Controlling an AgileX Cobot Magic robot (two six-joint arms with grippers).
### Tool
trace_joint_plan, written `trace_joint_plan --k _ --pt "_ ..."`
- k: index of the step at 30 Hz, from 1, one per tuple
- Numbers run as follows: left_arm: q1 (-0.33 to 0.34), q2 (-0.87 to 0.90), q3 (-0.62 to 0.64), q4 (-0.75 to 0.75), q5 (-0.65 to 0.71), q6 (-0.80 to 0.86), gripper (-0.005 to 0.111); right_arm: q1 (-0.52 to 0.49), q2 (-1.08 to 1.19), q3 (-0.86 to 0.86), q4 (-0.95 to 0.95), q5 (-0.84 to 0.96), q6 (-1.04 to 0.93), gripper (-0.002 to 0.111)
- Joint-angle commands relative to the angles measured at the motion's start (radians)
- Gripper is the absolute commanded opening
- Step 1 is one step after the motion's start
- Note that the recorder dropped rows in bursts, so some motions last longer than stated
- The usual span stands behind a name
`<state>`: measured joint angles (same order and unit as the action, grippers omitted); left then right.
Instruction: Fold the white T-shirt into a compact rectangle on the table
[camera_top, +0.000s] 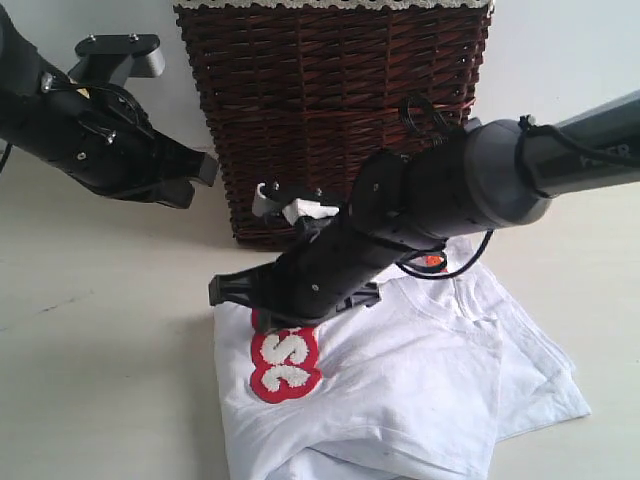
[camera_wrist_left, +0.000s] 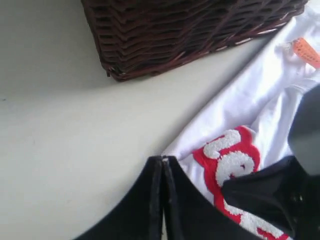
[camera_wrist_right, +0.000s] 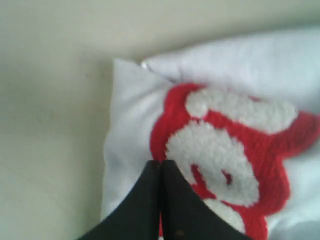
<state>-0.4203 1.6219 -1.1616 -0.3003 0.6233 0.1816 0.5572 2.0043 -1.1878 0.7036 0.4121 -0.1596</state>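
Right gripper (camera_wrist_right: 161, 166) first: its jaws are pressed together with nothing between them. The tips sit low over the white T-shirt (camera_top: 400, 370) at its edge on the left arm's side, just beside the red-outlined letters (camera_top: 285, 362). Whether they touch cloth I cannot tell. The shirt lies partly folded on the table (camera_top: 90, 380), with loose layers bunched toward the right arm's side. My worry is that closed tips sliding over thin cotton would drag the top layer and skew the fold. Further back, the left gripper (camera_top: 205, 168) hangs closed and empty. Since the right arm reaches across the middle, the two could clash. Behind, the wicker basket (camera_top: 330, 110) stands close enough for an elbow to knock.
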Motion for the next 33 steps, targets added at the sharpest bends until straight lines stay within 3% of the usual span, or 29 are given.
trace_joint_plan --k 1,7,10,13,16,18,24,29,33 --pt "0.002 -0.076 0.047 0.040 0.018 0.002 0.000 -0.014 -0.080 -0.044 -0.098 0.048 -0.004 0.000" --pt "-0.014 -0.102 0.114 -0.023 0.057 -0.002 0.000 -0.111 -0.296 -0.045 -0.377 0.188 0.174 0.000" --pt "-0.077 -0.068 0.156 -0.106 0.040 0.085 0.000 -0.164 -0.422 -0.045 -0.619 0.263 0.341 0.000" --pt "-0.190 -0.004 0.167 -0.227 -0.005 0.201 0.000 -0.185 -0.539 -0.045 -0.831 0.346 0.483 0.000" --pt "-0.300 0.070 0.167 -0.289 -0.075 0.286 0.000 -0.185 -0.625 -0.045 -0.929 0.394 0.531 0.000" --pt "-0.337 0.123 0.167 -0.285 -0.117 0.285 0.000 -0.185 -0.663 -0.045 -0.925 0.405 0.529 0.000" --pt "-0.304 0.288 0.167 -0.245 -0.067 0.262 0.000 -0.185 -0.713 -0.045 -0.927 0.429 0.520 0.000" --pt "-0.193 0.326 0.167 -0.083 -0.051 0.098 0.000 -0.185 -0.713 -0.045 -0.932 0.448 0.515 0.000" --pt "-0.106 0.308 0.167 -0.070 -0.047 0.071 0.000 -0.185 -0.713 -0.045 -0.953 0.468 0.499 0.000"
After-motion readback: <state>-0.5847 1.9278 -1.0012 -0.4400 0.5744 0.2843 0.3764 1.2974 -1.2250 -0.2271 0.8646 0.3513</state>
